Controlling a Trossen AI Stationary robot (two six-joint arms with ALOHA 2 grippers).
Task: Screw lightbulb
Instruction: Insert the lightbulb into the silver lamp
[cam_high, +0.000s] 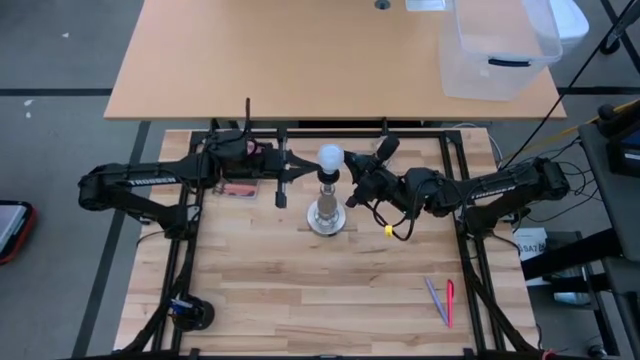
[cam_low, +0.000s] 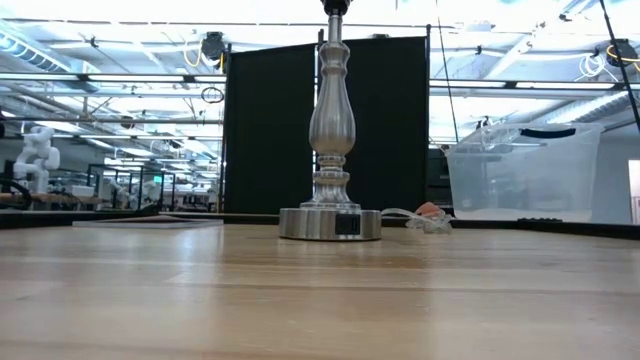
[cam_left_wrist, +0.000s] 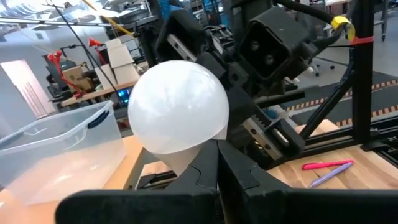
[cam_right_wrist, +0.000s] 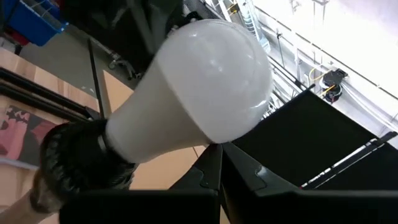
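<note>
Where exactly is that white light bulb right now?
In the high view, the white frosted lightbulb sits atop the silver round-based stand near the table's middle, its base in the black socket, between both arms' fingers.

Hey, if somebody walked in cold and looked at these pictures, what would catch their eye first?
The white lightbulb glowing pale atop the silver lamp stand, near the far middle of the wooden table. Next, the two dark arms meeting there: the left hand and the right hand flank the bulb. A clear plastic bin sits on the desk beyond.
</note>
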